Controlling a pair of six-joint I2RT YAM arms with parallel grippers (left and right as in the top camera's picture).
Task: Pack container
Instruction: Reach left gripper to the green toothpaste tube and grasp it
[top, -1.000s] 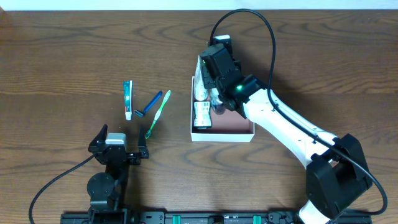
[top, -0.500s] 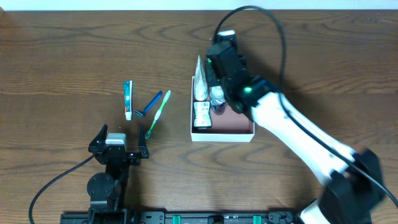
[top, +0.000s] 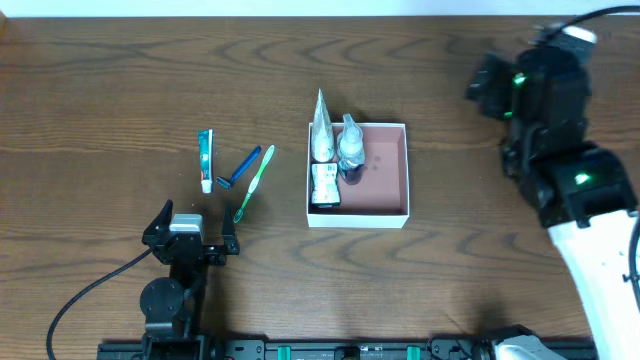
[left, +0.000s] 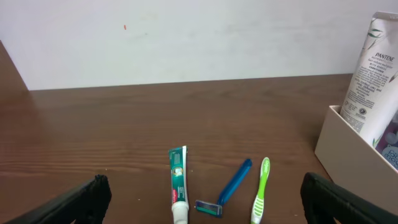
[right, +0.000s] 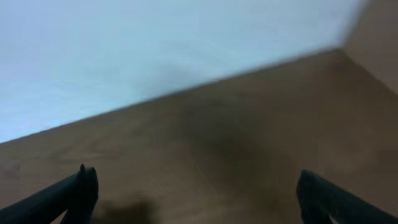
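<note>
- While the right gripper (right: 194, 193) hangs high over bare wood at the table's far right, fingers spread and holding nothing, the shallow square white-walled container (top: 360, 219) sits mid-table, well apart from it.
- Along its left side are a tall white squeeze tube (top: 320, 125), a small clear bottle (top: 350, 148) and a flat printed packet (top: 323, 185). The pinkish right half of the floor is free.
- By my reading we're between items: three packed, three waiting.
- Out on the dark wooden table (top: 100, 90), left of the box, lie a white-and-green toothpaste tube (top: 205, 160), a blue plastic razor (top: 245, 167) and a green toothbrush (top: 255, 183).
- The left gripper (top: 196, 228) rests just short of that trio, fingers wide apart and empty. It looks best placed for the next pick.
- That move calls for a low pinch on a thin, flat thing.
- Watch the crowding: the razor head lies just beside the toothpaste cap, and the toothbrush runs close alongside the razor.
- Any carry must clear the box's left wall and the tall tube to reach the free floor.
</note>
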